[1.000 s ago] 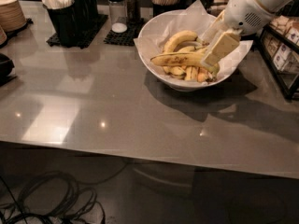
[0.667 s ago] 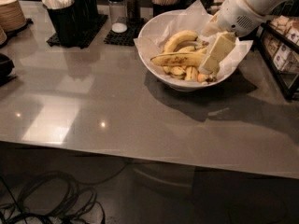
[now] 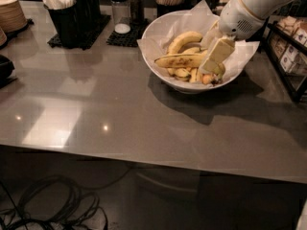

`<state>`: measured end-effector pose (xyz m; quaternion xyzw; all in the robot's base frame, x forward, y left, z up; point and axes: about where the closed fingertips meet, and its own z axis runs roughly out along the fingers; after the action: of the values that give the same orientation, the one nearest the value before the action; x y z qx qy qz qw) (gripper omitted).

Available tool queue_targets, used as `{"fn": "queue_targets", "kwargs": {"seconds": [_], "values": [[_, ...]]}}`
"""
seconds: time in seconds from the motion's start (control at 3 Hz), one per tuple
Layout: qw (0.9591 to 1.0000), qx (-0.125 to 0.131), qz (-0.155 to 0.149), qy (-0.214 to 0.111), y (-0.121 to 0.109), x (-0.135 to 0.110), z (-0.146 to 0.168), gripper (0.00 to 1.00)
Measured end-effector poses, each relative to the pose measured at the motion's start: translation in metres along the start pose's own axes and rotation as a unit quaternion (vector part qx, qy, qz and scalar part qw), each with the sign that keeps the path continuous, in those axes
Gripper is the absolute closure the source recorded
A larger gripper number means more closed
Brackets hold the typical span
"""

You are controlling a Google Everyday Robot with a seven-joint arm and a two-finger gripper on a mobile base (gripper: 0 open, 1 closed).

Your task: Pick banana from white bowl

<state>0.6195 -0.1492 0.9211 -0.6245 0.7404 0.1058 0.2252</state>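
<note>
Logged the gripper [image 3: 216,56] low inside the white bowl [image 3: 160,73], on its right side, hanging from the arm that entered from the far right. Found the banana [image 3: 181,60] lying nearly level across the middle of the bowl, on top of the shorter curved bananas [image 3: 184,38]. Saw its dark-speckled side facing near and its right end running in under the gripper. Could not tell whether the gripper had closed on that end or only rested against it, since the gripper body hid the contact. Compared against the view from a second earlier: recorded a small shift of the gripper to the left and slightly down, onto the banana's right end. Recorded no visible lift or slide of the banana itself. Noted the crinkled paper [image 3: 201,13] undisturbed past the rim. Took this as the seating stage of the grasp, not the lift. Judged the pick not yet achieved, with the fruit resting wholly in the bowl. Expected the next move to need a firm close near the end and a straight rise. Flagged risk: an end grip on so long a fruit could have let it pivot, or dragged paper or neighbouring fruit along. Left the table [image 3: 120,123] and the tan plates [image 3: 9,13] at far left out of account.
</note>
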Motion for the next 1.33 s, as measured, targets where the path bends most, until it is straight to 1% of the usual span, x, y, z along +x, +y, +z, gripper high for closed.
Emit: {"fn": "queue_targets", "kwargs": {"seconds": [0.33,0.67,1.0,1.33], "values": [[1.0000,-0.005,0.005,0.003,-0.001,0.004,0.007,0.54],[0.9998,-0.014,0.014,0.009,-0.002,0.012,0.016,0.55],[0.9996,-0.017,0.019,0.012,-0.002,0.016,0.019,0.32],[0.9994,-0.019,0.024,0.017,-0.001,0.021,0.021,0.04]]}}
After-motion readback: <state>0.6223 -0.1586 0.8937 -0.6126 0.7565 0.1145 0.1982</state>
